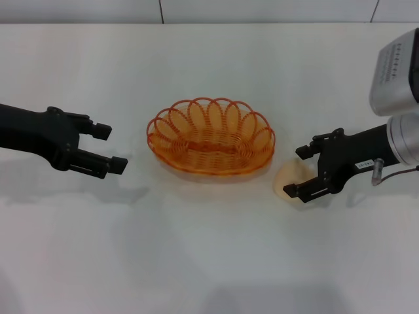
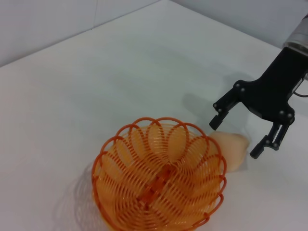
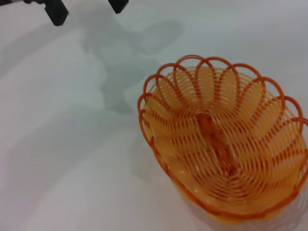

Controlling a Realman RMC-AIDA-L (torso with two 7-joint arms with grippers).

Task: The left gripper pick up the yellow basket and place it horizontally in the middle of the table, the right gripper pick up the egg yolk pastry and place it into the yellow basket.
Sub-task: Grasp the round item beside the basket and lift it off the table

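Observation:
The yellow basket (image 1: 209,135) lies lengthwise across the middle of the white table (image 1: 196,248); it is empty. My left gripper (image 1: 112,148) is open and empty, just left of the basket and apart from it. My right gripper (image 1: 296,171) is open, its fingers on either side of the egg yolk pastry (image 1: 286,178), which rests on the table just right of the basket. The left wrist view shows the basket (image 2: 159,178), the pastry (image 2: 232,150) and the right gripper (image 2: 235,138) over it. The right wrist view shows the basket (image 3: 226,144) and the left gripper (image 3: 86,10) beyond it.
The table's far edge meets a pale wall (image 1: 196,10) at the back. Bare tabletop lies in front of the basket and behind it.

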